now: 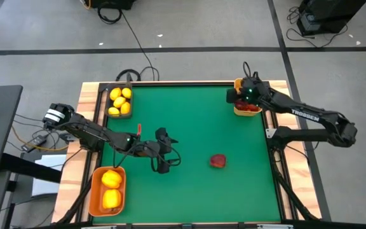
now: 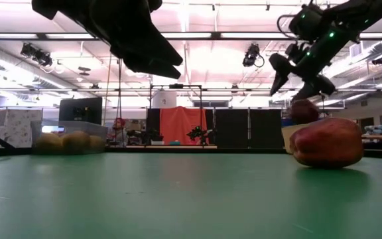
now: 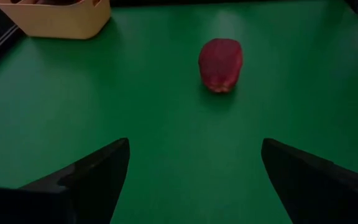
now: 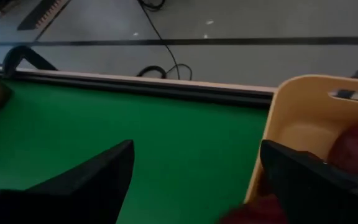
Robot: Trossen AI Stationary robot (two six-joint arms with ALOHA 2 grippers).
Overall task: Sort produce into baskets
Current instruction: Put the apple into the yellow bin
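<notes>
While the left gripper [image 1: 168,152] hovers with its fingers spread wide and empty over the green table [image 1: 189,191], one dark red apple-like piece [image 1: 218,161] lies alone on the cloth just ahead of it. Nearer the front left corner, the deeper orange basket [image 1: 94,194] holds two bigger yellow pieces [image 1: 111,189]. Farther back on the left, the black basket [image 1: 107,102] holds small yellow lemons [image 1: 120,102]. At the far right corner, the right gripper [image 1: 239,94] hangs open over the yellow-orange basket [image 1: 237,109], which seems to hold red pieces [image 1: 250,107], partly hidden.
</notes>
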